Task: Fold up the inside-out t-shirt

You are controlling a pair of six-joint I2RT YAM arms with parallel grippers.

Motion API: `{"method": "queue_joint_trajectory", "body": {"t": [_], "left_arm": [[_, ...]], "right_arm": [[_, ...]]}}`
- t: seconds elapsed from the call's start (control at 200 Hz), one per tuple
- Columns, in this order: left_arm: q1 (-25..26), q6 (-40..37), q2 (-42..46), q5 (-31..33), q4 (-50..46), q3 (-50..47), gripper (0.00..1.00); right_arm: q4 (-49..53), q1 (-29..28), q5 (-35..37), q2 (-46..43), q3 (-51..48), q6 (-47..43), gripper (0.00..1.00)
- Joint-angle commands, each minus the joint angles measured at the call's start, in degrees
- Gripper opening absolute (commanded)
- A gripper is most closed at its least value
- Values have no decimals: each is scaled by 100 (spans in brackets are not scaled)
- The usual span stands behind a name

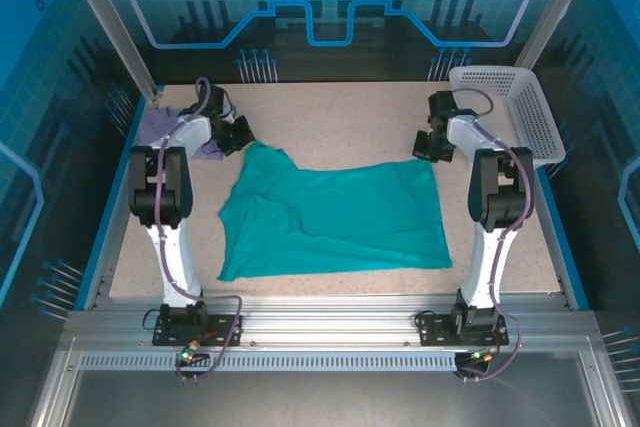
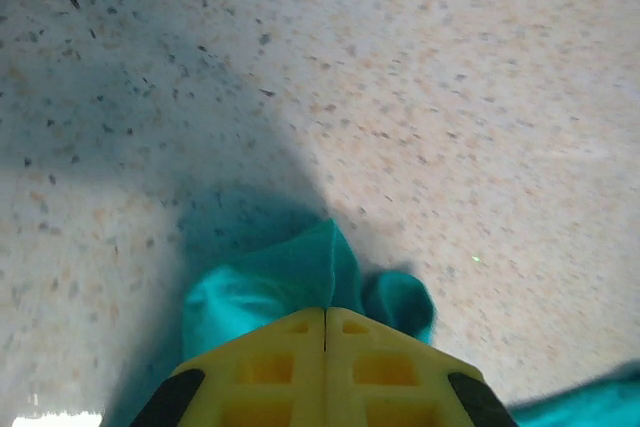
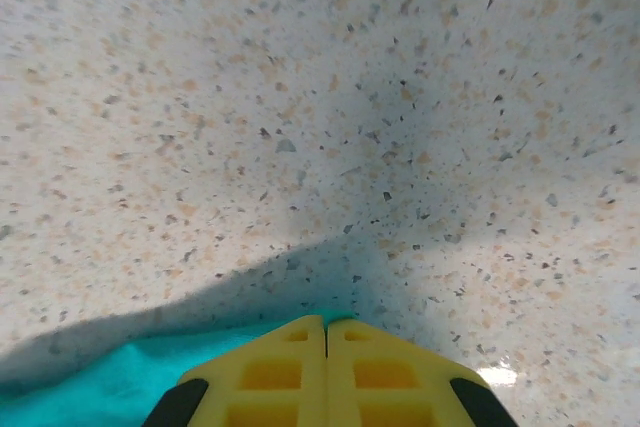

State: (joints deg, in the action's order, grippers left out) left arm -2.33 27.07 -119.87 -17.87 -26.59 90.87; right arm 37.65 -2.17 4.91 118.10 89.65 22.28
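Note:
The inside-out t-shirt point(image 1: 330, 217) is teal-green and lies spread across the middle of the table, with its far left corner drawn up into a peak. My left gripper point(image 1: 243, 137) sits at that peak. In the left wrist view its yellow fingers point(image 2: 290, 367) are pressed together, with bunched teal cloth point(image 2: 290, 277) pinched at the gripper's tip point(image 2: 326, 309). My right gripper point(image 1: 425, 147) is at the shirt's far right corner. In the right wrist view that gripper point(image 3: 326, 319) is shut, a sliver of teal hem shows at its tip, and more of the shirt point(image 3: 110, 387) runs off to the lower left.
A small lavender shirt point(image 1: 155, 127) lies crumpled at the far left, behind the left arm. A white plastic basket point(image 1: 515, 107) stands at the far right corner. Bare speckled tabletop point(image 1: 350, 117) stretches beyond both grippers. Blue rails edge the table's sides.

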Motion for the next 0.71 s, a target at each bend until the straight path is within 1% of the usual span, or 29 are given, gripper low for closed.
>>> {"method": "queue_joint_trajectory", "body": {"t": [0.0,0.28,0.41,0.62,0.7], "left_arm": [[108,153,754,-173,335,-393,0],[271,414,2070,-242,716,-1829,0],[320,503,2768,-378,767,-2510,0],[343,364,4101,-359,353,-3499,0],[339,227,4517,-293,19,-3797,0]], "right_arm": [[-282,82,-115,-500,-216,-232,0],[-331,85,184,-1204,-838,-506,0],[-306,86,256,-1601,-1265,-567,0],[-148,85,423,-2404,-2082,-473,0],[-47,81,422,-2649,-2374,-364,0]]}}
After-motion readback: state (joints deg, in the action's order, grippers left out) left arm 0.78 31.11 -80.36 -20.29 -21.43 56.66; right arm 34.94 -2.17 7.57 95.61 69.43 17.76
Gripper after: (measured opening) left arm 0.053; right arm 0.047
